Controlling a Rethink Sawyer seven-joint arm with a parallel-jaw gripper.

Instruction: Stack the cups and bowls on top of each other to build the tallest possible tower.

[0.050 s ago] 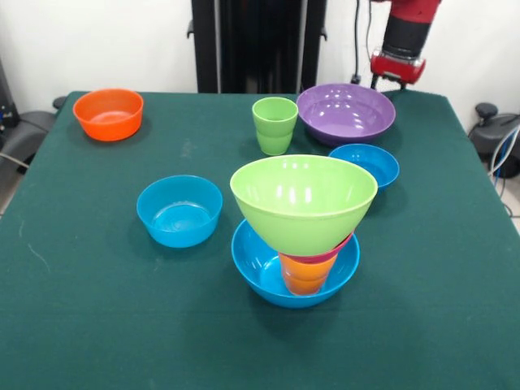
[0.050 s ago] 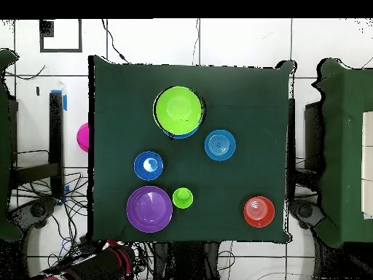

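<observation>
Desk [image 1: 97, 325], green cloth. We list what stands on it, by the front view.

1. Tower [image 1: 302, 236], near centre. Large blue bowl [image 1: 253, 264] at the base; an orange-yellow cup [image 1: 305, 276] standing in it; a pink-red bowl [image 1: 341, 248], of which only the rim shows, on the cup; a large lime green bowl [image 1: 302, 199] on top, leaning a little to the right. From overhead the lime bowl [image 2: 178, 108] covers nearly all below it.
2. Small blue bowl [image 1: 179, 211], left of the tower, upright, apart from it.
3. Small blue bowl [image 1: 366, 162], right and farther back, just in front of item 4.
4. Wide purple bowl [image 1: 345, 112], far right.
5. Light green cup [image 1: 275, 124], far centre, upright, just left of the purple bowl.
6. Small orange bowl [image 1: 108, 114], far left corner, well apart from the rest.

Arm [image 1: 404, 41]: drawn back at the far right, just beyond the purple bowl. The hand is open; it carries nothing that we can see.

Handling, as we judge it: all pieces look like light, stiff, glossy plastic, likely slippery and easily nudged. We would pinch a loose bowl over one side of its rim. The green cup's ribs should give better purchase at the lip. The tilted top bowl may slide if bumped.
</observation>
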